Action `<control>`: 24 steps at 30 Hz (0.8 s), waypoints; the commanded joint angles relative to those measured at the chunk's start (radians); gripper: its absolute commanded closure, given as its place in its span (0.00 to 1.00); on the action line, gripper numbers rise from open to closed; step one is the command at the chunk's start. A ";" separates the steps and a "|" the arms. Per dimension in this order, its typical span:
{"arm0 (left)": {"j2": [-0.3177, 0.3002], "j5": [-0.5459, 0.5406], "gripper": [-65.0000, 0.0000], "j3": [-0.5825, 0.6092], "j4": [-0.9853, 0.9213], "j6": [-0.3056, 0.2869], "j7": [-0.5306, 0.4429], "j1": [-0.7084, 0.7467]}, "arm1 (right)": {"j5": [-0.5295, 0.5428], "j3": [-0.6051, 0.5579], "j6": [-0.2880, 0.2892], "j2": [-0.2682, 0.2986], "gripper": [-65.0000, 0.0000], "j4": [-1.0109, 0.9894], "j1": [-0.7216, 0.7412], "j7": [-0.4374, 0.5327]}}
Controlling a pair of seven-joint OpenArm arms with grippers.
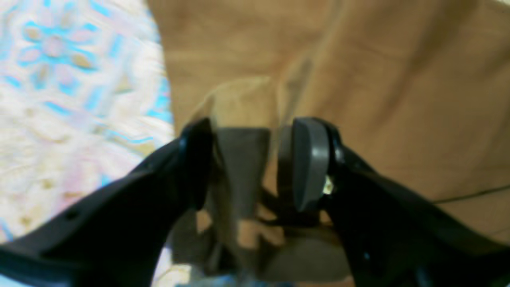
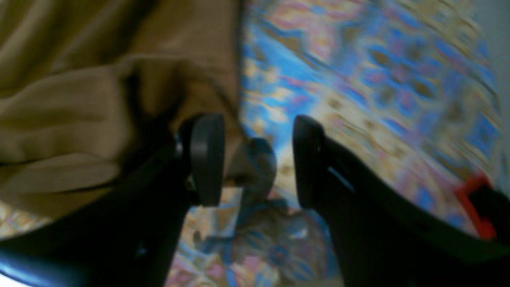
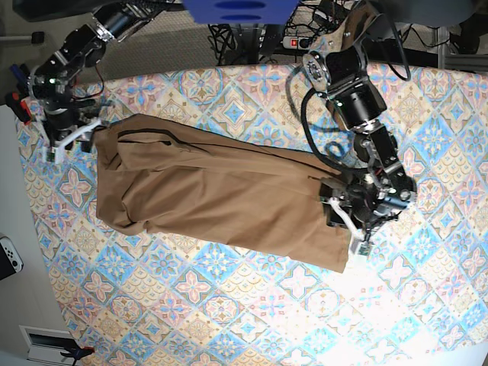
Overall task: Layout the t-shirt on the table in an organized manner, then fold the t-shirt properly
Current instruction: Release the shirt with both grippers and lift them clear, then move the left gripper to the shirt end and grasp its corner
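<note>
The tan-brown t-shirt [image 3: 221, 191] lies as a long band across the patterned table [image 3: 229, 305], from the far left to the right middle. My left gripper [image 3: 352, 229] sits at the shirt's right end. In the left wrist view its jaws [image 1: 247, 159] stand apart, with a raised fold of the shirt [image 1: 398, 79] between them and the table [image 1: 59, 99] to the left. My right gripper [image 3: 72, 137] is at the shirt's far-left corner. In the right wrist view it [image 2: 257, 159] is open over bare table [image 2: 358, 79], with the shirt's edge [image 2: 79, 99] beside one finger.
The table's left edge runs close to my right gripper. A red part [image 2: 474, 207] shows near that edge. A blue object [image 3: 236, 11], a power strip [image 3: 297, 42] and cables lie beyond the far edge. A white controller [image 3: 8, 259] lies on the floor at left.
</note>
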 commanded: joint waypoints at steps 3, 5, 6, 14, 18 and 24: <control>-0.015 -0.062 0.52 -0.082 0.063 0.002 -0.005 -0.017 | 0.012 0.022 0.000 0.009 0.60 0.020 0.006 0.022; -0.036 -0.085 0.52 -0.082 0.080 0.002 -0.002 -0.014 | 0.012 0.023 0.002 0.009 0.60 0.020 0.006 0.020; -0.041 -0.091 0.52 -0.082 0.091 0.002 0.001 -0.004 | 0.014 0.023 0.014 0.009 0.60 0.020 0.006 0.020; -0.041 -0.095 0.52 -0.059 0.355 0.002 0.082 0.115 | 0.216 0.091 0.044 -0.015 0.60 0.013 -0.028 0.009; -0.045 -0.095 0.52 -0.007 0.416 0.002 0.081 0.184 | 0.296 0.092 0.044 -0.021 0.60 0.000 -0.053 0.006; -0.045 -0.095 0.52 0.012 0.470 0.002 0.081 0.248 | 0.411 0.114 0.044 -0.020 0.60 -0.130 -0.063 -0.061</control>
